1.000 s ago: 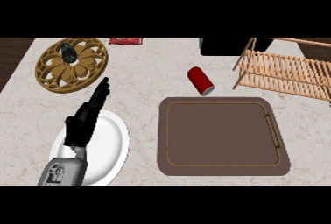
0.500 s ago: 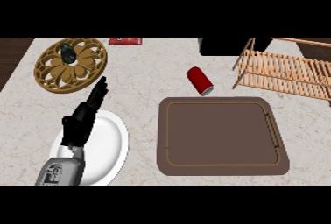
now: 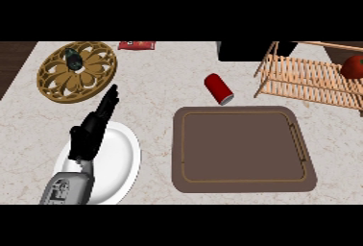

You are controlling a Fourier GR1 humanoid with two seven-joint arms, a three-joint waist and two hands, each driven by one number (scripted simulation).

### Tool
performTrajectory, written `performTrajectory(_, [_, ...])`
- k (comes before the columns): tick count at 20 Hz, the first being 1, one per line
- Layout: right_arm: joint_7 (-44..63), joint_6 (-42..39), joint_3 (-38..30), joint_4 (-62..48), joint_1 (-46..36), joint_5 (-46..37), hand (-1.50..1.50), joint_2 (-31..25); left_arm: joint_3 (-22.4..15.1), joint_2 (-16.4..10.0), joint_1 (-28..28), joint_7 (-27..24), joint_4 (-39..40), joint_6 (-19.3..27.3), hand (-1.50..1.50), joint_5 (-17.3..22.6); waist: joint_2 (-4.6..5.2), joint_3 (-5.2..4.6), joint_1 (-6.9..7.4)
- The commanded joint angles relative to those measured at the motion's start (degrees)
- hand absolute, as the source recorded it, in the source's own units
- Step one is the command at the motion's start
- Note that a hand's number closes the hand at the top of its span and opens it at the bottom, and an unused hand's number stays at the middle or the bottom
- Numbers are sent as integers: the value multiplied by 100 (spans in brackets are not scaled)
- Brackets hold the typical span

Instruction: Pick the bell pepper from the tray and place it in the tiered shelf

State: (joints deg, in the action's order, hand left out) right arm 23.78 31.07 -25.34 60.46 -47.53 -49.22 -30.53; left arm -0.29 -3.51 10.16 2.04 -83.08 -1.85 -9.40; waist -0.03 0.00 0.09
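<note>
Bell pepper [image 3: 352,66] apparently rests on the tiered shelf [image 3: 305,79] at the counter's far right corner, partly cut off by the view. The tray [image 3: 245,149] lies bare, so placing looks done. Left hand [image 3: 89,134], fingers straight and holding nothing, hangs over the white plate [image 3: 122,161].

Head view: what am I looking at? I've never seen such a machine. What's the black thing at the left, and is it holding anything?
This is seen from the robot's head, looking steeply down at a kitchen counter. The black thing is its left hand on a grey forearm, fingers straight, over a white plate; it holds nothing. The right hand is out of view. On the counter lie a brown tray, a red can and a round wooden disc. At the right stands a wooden tiered shelf with a red bell pepper on it.
</note>
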Motion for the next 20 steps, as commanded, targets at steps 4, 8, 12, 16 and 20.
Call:
performTrajectory(4, [-70,-540,-18,514,98,834,-150,-86,146,-149,-11,43,-42,-139,0,113,-2,-1,-5])
performTrajectory(8, [-52,-221,-243,435,-212,1031,-150,-228,-194,120,-51,322,-377,70,0,-123,2,1,28])
performTrajectory(12, [282,-75,-819,1326,-83,1539,-150,-304,-68,62,-233,190,-332,62,0,-48,-30,3,-59])
performTrajectory(16, [1178,-475,-1147,1978,73,1531,-150,-888,-23,-38,-237,13,-354,2,0,-40,-42,-4,-104])
performTrajectory(20, [1893,-1101,-1794,2487,843,1877,-150,-1234,70,-34,-188,14,-88,9,0,4,-47,-3,-198])
